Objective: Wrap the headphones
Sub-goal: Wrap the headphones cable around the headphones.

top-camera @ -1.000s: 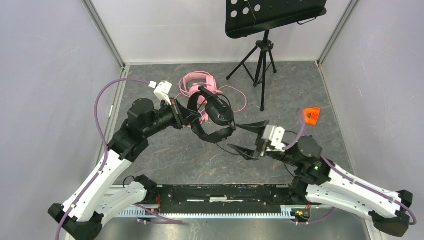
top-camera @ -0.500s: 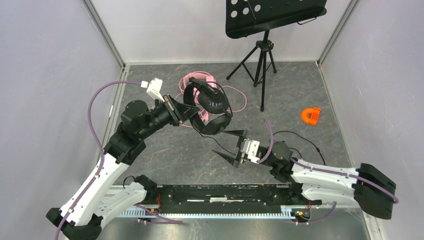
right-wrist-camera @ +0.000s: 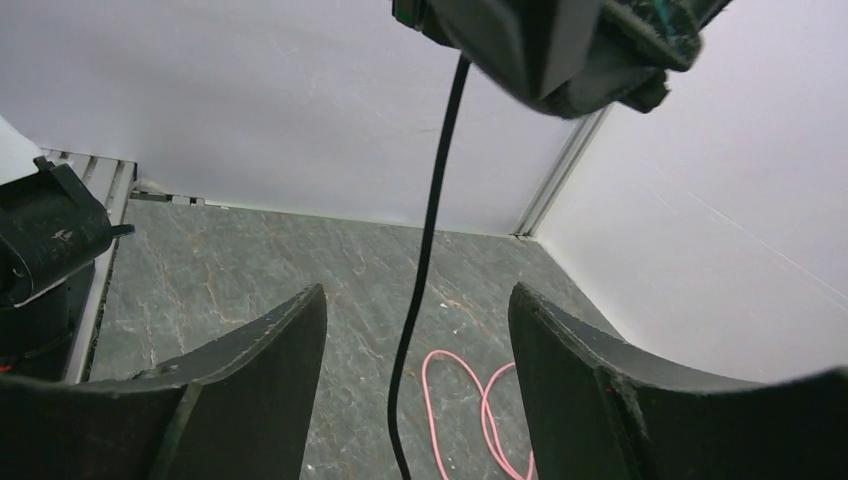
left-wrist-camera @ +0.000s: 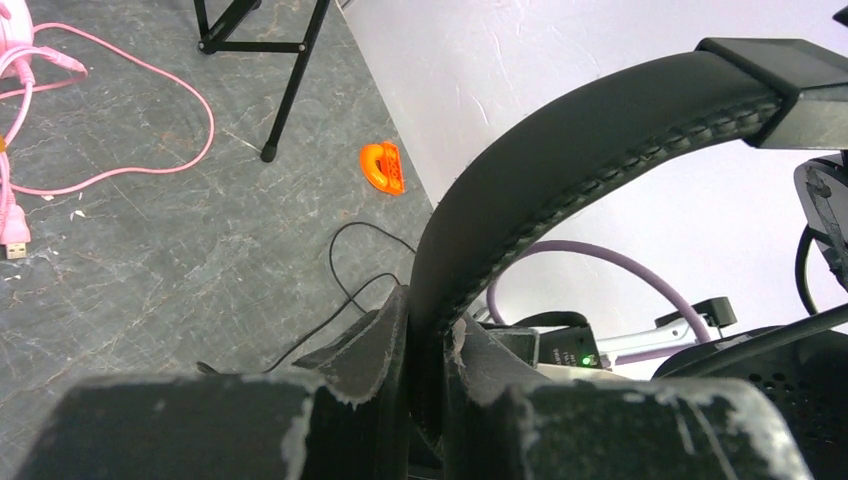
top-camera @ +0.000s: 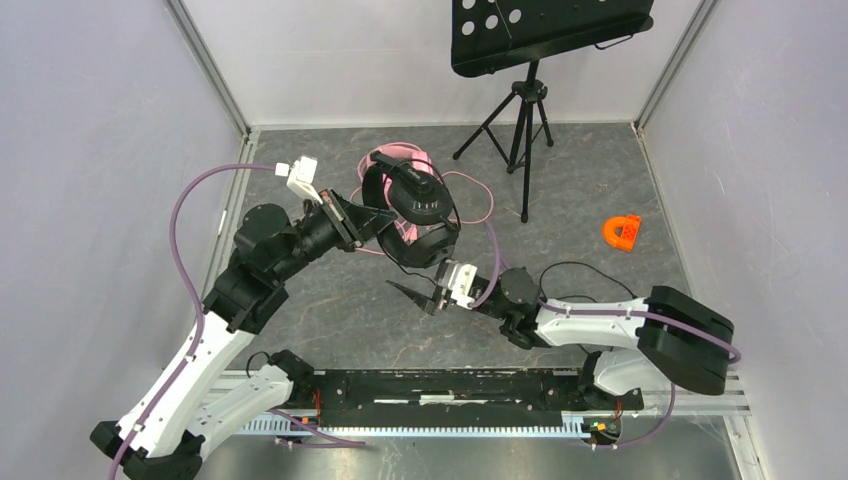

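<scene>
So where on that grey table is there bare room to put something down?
Bare patches: the far right, between the tripod, the right wall and the orange piece; and the near left, between the left arm and the right tool. The middle is crowded: pink headphones with looping cable, black headphones in the left tool.

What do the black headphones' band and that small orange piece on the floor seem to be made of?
The black headphones' band looks like matte leather or imitation leather: a stitched seam runs along its edge. The small orange piece looks like hard plastic, from its even bright colour, though that is uncertain.
</scene>
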